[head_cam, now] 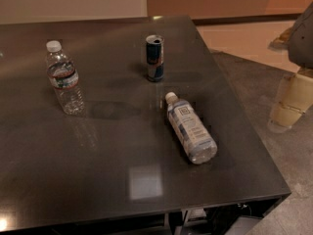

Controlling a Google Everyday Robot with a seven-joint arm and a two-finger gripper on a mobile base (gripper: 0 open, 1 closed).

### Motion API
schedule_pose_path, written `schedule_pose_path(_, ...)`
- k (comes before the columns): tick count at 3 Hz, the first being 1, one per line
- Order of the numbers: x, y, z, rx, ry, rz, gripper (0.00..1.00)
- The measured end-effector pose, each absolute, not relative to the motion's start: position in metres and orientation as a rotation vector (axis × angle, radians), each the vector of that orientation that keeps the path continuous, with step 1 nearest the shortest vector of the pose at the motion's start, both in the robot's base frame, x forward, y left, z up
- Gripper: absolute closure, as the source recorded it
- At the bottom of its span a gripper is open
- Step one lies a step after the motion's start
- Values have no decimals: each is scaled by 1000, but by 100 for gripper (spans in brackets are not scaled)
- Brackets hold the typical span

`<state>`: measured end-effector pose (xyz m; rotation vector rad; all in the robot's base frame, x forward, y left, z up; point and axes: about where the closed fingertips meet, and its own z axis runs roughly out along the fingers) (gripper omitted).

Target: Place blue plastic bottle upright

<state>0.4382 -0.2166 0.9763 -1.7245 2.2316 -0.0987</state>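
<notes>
Status: gripper (288, 106) is at the far right of the camera view, off the desk's (122, 146) right edge, over the grey floor (254, 82). Only its cream-coloured lower part + a bit of grey arm (304, 33) above it are in view; rest is cut off by the pic edge. Can't tell whether it's spread or closed from this angle. Nothing seen in it.

Positions ref'd to the gripper, as seen in the view:
- blue plastic bottle (190, 129): lying on its side on the desk, left of the gripper and slightly nearer the camera, well apart, no contact. White cap (170, 97) points away from the camera and to the left, base points toward the near-right desk corner. Blue/white label faces up. It's the closest item to the gripper, in the desk's right half, near the right edge but fully on the surface.
- blue/silver drink can (155, 58): upright, further left and further back than the bottle, near it but not touching. Top looks opened.
- ribbed clear bottle (63, 80): upright, white cap, red-banded label, way over on the left, furthest from the gripper, well apart from the can.

Desk top is dark + glossy, w/ a pale square reflection (145, 181) near the front edge, left of and nearer than the lying bottle.
</notes>
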Motion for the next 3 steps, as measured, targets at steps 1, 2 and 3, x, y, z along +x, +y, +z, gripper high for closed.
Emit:
schedule_pose_path(1,438,-217,976,-1724,2232,-99,0)
schedule_pose_path(2,442,-216,978,-1713,2245,-114,0)
schedule_pose_path(3,462,-206,973,-1652,2298,-29,0)
